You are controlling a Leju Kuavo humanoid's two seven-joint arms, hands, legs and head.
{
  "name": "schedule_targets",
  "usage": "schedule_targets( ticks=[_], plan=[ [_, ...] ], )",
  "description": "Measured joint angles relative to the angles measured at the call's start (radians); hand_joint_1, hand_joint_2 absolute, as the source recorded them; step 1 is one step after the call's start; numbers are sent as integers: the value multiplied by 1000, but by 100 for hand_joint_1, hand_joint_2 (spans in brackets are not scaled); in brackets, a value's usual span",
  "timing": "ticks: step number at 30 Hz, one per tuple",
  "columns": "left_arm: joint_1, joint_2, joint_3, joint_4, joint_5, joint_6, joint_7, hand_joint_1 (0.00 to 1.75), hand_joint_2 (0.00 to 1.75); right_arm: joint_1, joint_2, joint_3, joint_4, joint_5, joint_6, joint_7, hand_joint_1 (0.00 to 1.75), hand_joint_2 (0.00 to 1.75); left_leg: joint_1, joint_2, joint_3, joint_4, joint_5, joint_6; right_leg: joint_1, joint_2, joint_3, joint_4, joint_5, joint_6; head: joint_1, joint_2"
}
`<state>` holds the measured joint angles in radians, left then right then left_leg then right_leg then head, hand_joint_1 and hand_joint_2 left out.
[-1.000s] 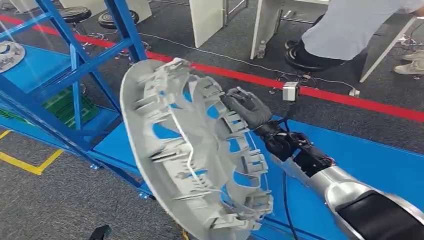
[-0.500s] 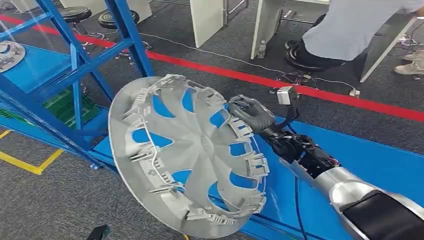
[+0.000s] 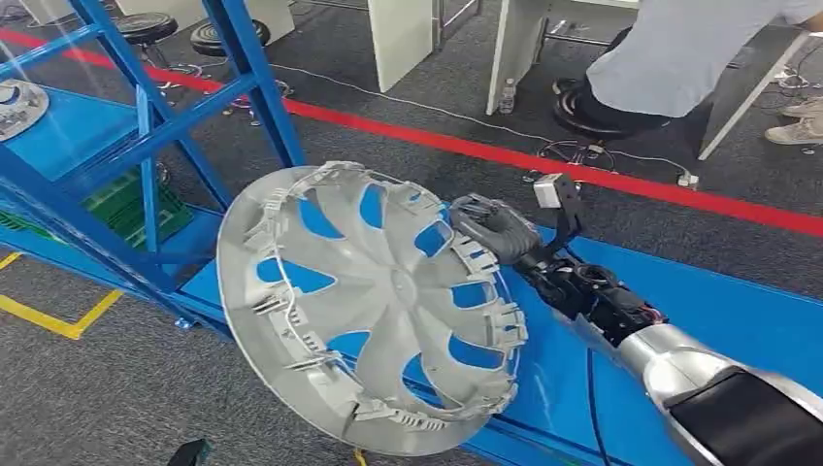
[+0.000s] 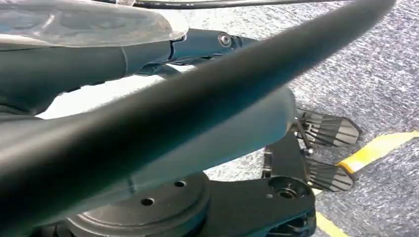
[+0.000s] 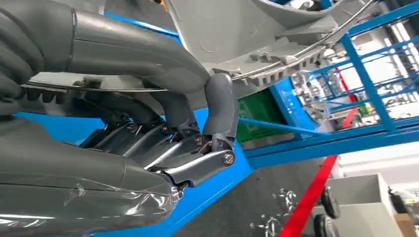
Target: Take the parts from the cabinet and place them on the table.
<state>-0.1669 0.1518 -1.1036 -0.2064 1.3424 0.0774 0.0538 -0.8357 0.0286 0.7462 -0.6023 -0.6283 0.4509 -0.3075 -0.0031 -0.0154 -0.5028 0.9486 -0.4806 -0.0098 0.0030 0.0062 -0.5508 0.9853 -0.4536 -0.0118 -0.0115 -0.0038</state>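
A large silver hubcap (image 3: 374,311) hangs tilted over the near end of the blue table (image 3: 738,311), its ribbed inner side facing me. My right hand (image 3: 490,228) grips its far right rim. The right wrist view shows the thumb and fingers (image 5: 188,108) clamped on the hubcap's rim (image 5: 237,29). Another hubcap (image 3: 17,105) lies on a shelf of the blue cabinet (image 3: 146,116) at the far left. My left hand (image 4: 148,49) hangs low, its dark fingers lying straight with nothing in them.
The cabinet's blue struts (image 3: 257,83) stand just left of the hubcap. A green crate (image 3: 131,204) sits under the shelf. A red floor line (image 3: 679,189) runs behind the table. A person (image 3: 679,49) sits on a stool at the back right.
The hubcap has swung from nearly edge-on to a flatter tilt and dropped a little toward the table. My right hand has turned with it, keeping its hold.
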Motion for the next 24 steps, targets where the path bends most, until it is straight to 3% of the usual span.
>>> schedule_targets(
  ticks=[14,24],
  plan=[
    [1,0,0,0,2,1,0,0,0,-4,-11,22,26,34,-20,19,175,175,0,0,0,0,0,0,0,0,0,0,0,0,0,0],
    [-4,2,0,0,-6,-2,-3,0,0,-39,-50,60,48,154,-98,73,175,175,0,0,0,0,0,0,0,0,0,0,0,0,1,0]
  ],
)
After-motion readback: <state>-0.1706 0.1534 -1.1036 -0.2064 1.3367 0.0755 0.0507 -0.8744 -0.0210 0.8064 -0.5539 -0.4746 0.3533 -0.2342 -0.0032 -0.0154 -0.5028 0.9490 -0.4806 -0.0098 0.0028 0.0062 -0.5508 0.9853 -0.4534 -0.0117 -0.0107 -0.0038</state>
